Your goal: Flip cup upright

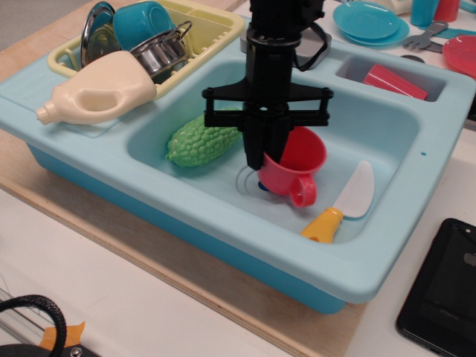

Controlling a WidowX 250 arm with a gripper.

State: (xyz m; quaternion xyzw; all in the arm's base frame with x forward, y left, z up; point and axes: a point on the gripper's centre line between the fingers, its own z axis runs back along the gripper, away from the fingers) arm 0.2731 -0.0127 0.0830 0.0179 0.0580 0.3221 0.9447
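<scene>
The red-pink cup [292, 169] is in the teal sink basin [357, 134], tilted with its open mouth facing up and to the right and its loop handle [303, 194] toward the front. My black gripper [265, 152] comes down from above and is shut on the cup's left rim, holding it just over the drain. The green gourd [199, 139] lies to the left of the cup.
A toy knife with a yellow handle [343, 204] lies right of the cup. A red tumbler [394, 80] lies in the small back compartment. A cream bottle [100, 88] and a drying rack [212, 30] with a pot and a teal cup stand at left. A black phone [444, 286] lies at right.
</scene>
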